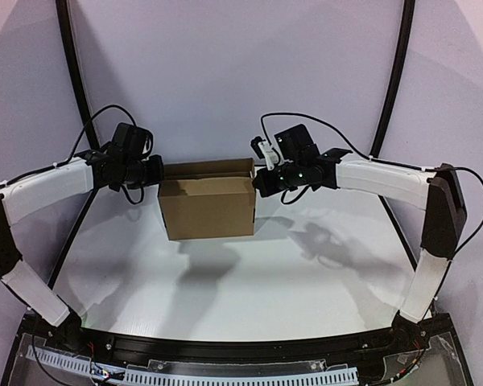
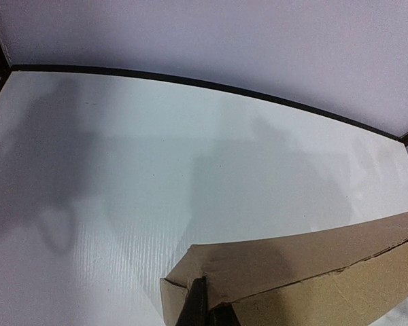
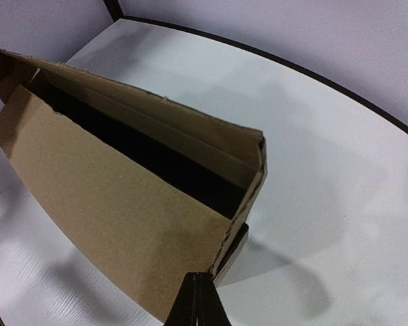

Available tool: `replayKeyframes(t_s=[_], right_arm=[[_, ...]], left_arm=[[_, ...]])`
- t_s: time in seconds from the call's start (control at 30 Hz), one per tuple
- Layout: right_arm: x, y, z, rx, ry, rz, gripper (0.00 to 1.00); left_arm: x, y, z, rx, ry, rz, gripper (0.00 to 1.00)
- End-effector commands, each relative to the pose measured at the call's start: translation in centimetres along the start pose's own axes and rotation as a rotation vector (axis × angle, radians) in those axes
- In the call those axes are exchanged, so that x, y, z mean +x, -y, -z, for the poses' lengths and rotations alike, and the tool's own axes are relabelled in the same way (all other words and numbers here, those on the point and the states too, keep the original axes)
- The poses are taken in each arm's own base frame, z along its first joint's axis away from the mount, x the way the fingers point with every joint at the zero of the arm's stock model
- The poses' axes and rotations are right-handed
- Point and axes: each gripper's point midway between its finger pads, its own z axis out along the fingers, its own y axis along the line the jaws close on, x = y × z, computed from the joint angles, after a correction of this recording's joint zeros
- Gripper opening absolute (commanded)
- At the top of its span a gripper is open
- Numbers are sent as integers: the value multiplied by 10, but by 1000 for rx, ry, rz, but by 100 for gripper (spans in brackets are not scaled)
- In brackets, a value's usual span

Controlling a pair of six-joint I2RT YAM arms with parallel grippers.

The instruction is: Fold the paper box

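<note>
The paper box (image 1: 208, 205) is a plain brown cardboard box, partly formed, held between both arms over the middle of the white table. Its front panel faces the camera and its top is open at the back. My left gripper (image 1: 157, 178) is at its left end, and in the left wrist view (image 2: 205, 309) it is shut on a folded corner of the box (image 2: 313, 272). My right gripper (image 1: 258, 183) is at its right end, and in the right wrist view (image 3: 200, 302) its fingers are pressed together at the box's (image 3: 109, 204) right edge. The inside is dark.
The white table (image 1: 225, 281) spreads below the box, with its shadow on it. Black curved frame tubes (image 1: 72, 72) rise at the back left and right. A black rim (image 2: 190, 81) bounds the table's far edge against the pale wall.
</note>
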Motion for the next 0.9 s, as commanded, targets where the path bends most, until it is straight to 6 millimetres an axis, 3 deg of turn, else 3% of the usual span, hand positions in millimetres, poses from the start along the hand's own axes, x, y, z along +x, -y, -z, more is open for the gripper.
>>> replayKeyframes(t_s=[0.0,0.13,0.17,0.2,0.23,0.27,0.37,0.43,0.47,0.67,0.87], right_arm=[[59,-22,-10,-70,-151,-12,0],[37,-24,3,-72,-90,16,3],[26,-26,8,-76,-65,26,13],[7,-29,18,-81,-34,52,30],[1,-30,21,-82,-23,61,34],[-14,-33,30,-87,1,86,53],[-29,-36,39,-90,38,171,73],[-40,-27,45,-29,70,218,91],[-42,-24,46,-13,77,238,95],[-58,-5,45,56,117,315,98],[-77,-12,40,-27,130,296,98]], left_arm=[[103,-21,-8,-42,-315,-94,1],[103,-21,-6,-34,-299,-110,1],[102,-21,-6,-30,-296,-122,1],[97,-18,-5,-24,-285,-129,1],[95,-17,-5,-23,-281,-135,1],[92,-16,-5,-20,-274,-146,1],[87,-13,-5,-13,-265,-170,1],[83,-10,-5,-2,-253,-182,1],[82,-9,-4,1,-249,-187,1],[76,-8,-3,-1,-235,-202,8],[72,-4,1,17,-230,-180,16]])
